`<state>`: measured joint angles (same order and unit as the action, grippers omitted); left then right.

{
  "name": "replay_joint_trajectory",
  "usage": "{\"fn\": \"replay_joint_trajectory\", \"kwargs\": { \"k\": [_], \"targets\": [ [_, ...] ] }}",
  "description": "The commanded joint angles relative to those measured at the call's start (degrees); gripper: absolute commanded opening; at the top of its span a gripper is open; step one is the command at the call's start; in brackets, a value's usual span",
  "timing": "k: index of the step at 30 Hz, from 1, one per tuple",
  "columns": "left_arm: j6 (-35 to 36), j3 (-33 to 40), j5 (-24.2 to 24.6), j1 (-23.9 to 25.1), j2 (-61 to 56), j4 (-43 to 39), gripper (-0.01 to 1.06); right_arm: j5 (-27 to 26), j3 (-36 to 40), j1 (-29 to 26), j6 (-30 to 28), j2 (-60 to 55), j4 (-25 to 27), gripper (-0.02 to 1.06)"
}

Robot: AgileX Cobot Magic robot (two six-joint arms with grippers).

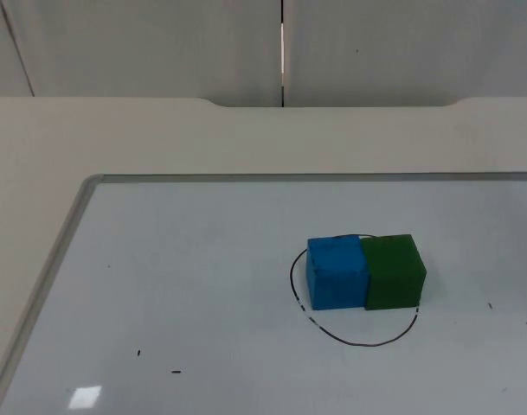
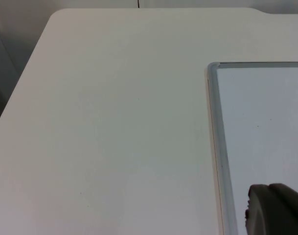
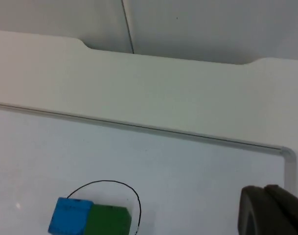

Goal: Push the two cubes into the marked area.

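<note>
**Two cubes sit side by side on the drawn ring**

A whiteboard [image 1: 202, 285] with a pale metal frame lies on the white table top [image 1: 159, 138], which ends at the grey partition wall [image 1: 159, 43] on the far side. The board's far-left corner is rounded, and its surface carries a few small dark specks near the front.

The left gripper [image 2: 273, 210] hangs above the board's left frame edge, close to that rounded corner; one dark fingertip is all that can be made out, but its fingers are together. Bare table lies to its left.

Moving right across the board, a thin black ring [image 1: 354, 294] is drawn on the surface as the marked area. The blue cube [image 1: 336, 273] stands on the left part of the ring, its left face just inside the line. The green cube [image 1: 393, 272] stands touching the blue one's right side, and its right edge reaches the ring's right side. Both cubes sit toward the far part of the ring, with open space inside the line on their near side.

The right gripper [image 3: 271, 210] hangs over the board's far-right corner region, well apart from the cubes; again one dark fingertip is visible, and this gripper is shut too.
</note>
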<state>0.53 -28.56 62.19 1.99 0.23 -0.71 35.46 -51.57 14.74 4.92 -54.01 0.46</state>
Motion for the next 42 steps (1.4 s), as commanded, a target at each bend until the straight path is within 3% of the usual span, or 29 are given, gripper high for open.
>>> {"fn": "replay_joint_trajectory", "kwargs": {
  "k": [1, 7, 20, 29, 42],
  "targets": [
    [-0.1, 0.3, -0.5, -0.3, -0.2, 0.7, 0.0, 2.7, -0.3, -0.2, -1.4, 3.1, -0.5, 0.0],
    [-0.1, 0.3, -0.5, -0.3, -0.2, 0.7, 0.0, 9.2, 0.0, -0.2, -4.5, 10.9, -0.5, 0.0],
    [-0.1, 0.3, -0.5, -0.3, -0.2, 0.7, 0.0, 10.6, 10.2, -0.2, -5.5, 29.5, 0.3, 0.0],
    [-0.1, 0.3, -0.5, -0.3, -0.2, 0.7, 0.0, 14.4, 18.1, -0.2, -12.3, 37.6, 7.6, 0.0],
    [-0.1, 0.3, -0.5, -0.3, -0.2, 0.7, 0.0, 23.4, 18.8, -0.2, -13.0, 48.8, 7.4, 0.0]
  ]
}}
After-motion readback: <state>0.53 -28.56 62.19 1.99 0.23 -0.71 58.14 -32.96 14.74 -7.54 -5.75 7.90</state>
